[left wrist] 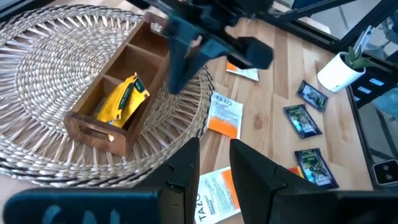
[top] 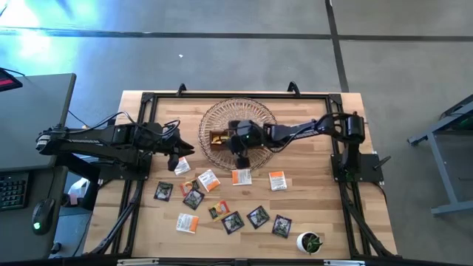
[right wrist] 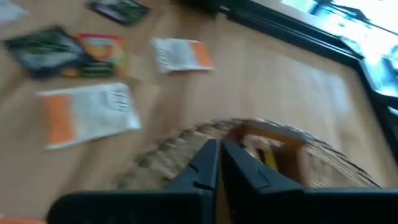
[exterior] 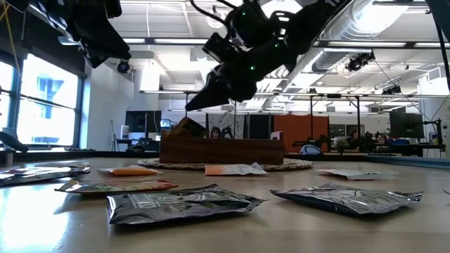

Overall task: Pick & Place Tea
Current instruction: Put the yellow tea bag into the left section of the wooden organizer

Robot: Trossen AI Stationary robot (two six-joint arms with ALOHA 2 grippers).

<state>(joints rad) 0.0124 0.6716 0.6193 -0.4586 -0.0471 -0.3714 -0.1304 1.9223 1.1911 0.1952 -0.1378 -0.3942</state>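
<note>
With your right gripper (top: 241, 161) shut and empty over the wooden tray (top: 222, 139) holding yellow sachets (left wrist: 122, 101), you're between picks, so I'd reach next for the tea sachets (top: 242, 176) toward the table's near edge.

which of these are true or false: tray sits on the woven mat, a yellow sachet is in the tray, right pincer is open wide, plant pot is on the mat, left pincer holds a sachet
1. The wooden tray sits on the woven mat. True.
2. A yellow sachet lies in one tray compartment. True.
3. The right pincer is open wide. False: its fingers are shut, hanging over the mat by the tray.
4. The plant pot stands on the mat. False: it stands on the bare table near a corner, apart from the mat.
5. The left pincer holds a sachet. False: nothing shows between its fingers; it hovers over a white-and-orange sachet.
</note>
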